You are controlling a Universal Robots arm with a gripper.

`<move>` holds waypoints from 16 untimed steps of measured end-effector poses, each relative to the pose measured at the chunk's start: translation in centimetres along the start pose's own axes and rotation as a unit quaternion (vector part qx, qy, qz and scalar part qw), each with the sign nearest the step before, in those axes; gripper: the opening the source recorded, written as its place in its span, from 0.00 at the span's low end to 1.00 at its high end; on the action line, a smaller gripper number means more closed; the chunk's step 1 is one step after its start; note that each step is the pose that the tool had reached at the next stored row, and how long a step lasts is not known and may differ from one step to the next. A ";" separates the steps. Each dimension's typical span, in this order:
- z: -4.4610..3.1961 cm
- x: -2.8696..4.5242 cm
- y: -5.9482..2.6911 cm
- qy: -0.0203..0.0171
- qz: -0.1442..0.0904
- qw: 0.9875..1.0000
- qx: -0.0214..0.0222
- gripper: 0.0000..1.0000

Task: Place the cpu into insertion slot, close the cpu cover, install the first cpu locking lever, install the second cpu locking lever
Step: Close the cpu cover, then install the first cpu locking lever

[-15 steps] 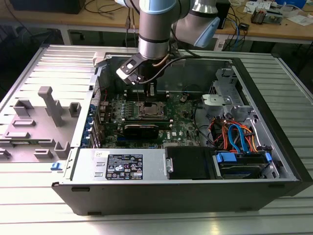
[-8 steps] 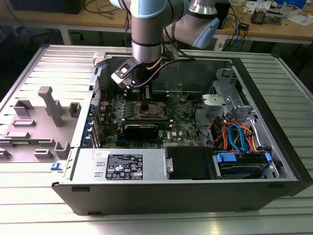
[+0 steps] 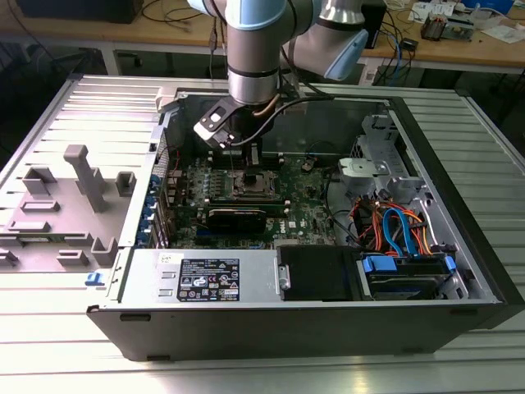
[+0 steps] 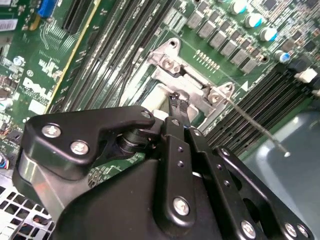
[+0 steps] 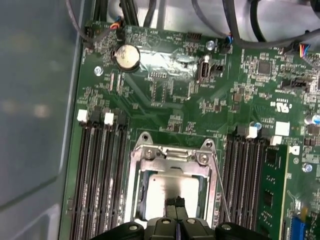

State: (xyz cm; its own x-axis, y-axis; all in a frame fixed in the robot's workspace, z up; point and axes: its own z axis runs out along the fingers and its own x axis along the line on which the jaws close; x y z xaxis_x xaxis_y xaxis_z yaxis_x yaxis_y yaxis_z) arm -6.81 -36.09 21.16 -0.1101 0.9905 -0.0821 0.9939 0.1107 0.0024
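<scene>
Since the cpu (image 5: 167, 187) lies seated with the cover (image 5: 170, 162) seemingly down around it, I have the claw (image 5: 175, 204) pinched shut, empty, poised on its top, likely pressing

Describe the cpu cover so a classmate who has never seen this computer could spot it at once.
In the open computer case, find the green motherboard and its two banks of long black memory slots. Between them lies the cpu cover: a thin silver frame whose square window shows the grey cpu, unlike the dark slots beside it.
</scene>
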 end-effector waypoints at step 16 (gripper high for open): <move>-0.01 -0.09 0.82 0.000 0.000 1.000 0.000 0.11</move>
State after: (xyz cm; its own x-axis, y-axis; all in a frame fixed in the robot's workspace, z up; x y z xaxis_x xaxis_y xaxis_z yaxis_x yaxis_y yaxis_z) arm -5.98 -36.09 21.18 -0.1101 0.9905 -0.0822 0.9939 0.1107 0.0020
